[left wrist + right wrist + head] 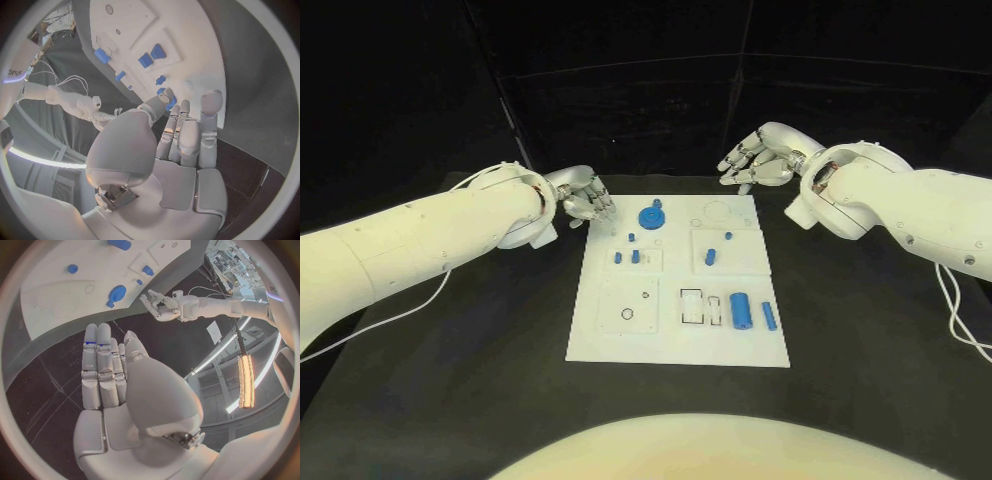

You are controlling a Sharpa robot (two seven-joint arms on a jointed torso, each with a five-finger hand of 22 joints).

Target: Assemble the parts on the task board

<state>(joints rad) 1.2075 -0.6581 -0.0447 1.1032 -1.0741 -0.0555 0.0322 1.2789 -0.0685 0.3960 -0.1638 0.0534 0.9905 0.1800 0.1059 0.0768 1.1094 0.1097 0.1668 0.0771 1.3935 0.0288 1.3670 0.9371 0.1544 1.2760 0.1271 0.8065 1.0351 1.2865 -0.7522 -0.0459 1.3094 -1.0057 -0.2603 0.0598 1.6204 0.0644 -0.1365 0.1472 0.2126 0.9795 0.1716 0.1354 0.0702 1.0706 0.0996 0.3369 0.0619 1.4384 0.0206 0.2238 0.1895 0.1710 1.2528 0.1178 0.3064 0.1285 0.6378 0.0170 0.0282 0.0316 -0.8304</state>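
The white task board (678,345) lies in the middle of the black table. A round blue part (652,215) stands near its far edge, with small blue pegs (630,238) in front of and beside it and two blue cylinders (738,310) lying in the near right section. My left hand (584,205) hovers at the board's far left corner, fingers straight and holding nothing. My right hand (759,160) hangs beyond the far right corner, fingers also straight and bare. The left wrist view shows my fingers (187,135) near the round blue part (169,97). The right wrist view has the round part (115,292) ahead of my fingers (100,360).
A black ring (627,315) and a dark rectangular slot (692,306) mark the board's near sections. Black table surrounds the board on all sides. A thin white cable (416,305) trails under my left arm.
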